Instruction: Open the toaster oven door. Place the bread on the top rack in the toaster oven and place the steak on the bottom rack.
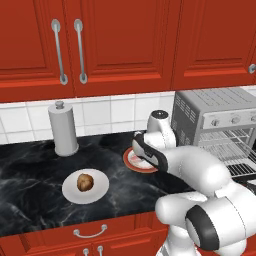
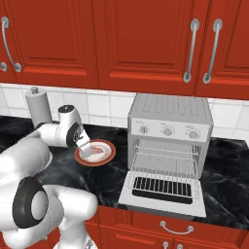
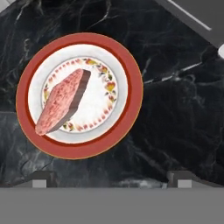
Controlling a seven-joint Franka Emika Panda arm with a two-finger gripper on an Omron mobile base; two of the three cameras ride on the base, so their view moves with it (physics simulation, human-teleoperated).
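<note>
Pink marbled steak (image 3: 61, 101), flat oblong

No readable text, labels, brands, numbers or signs on anything in view.

The toaster oven (image 2: 170, 131) is seen with its door (image 2: 163, 192) dropped flat open, both wire racks bare, while the steak (image 3: 62, 101) is laid on a red-rimmed plate (image 3: 131, 109) and the bread (image 1: 85, 182) on a white plate (image 1: 97, 196).
</note>
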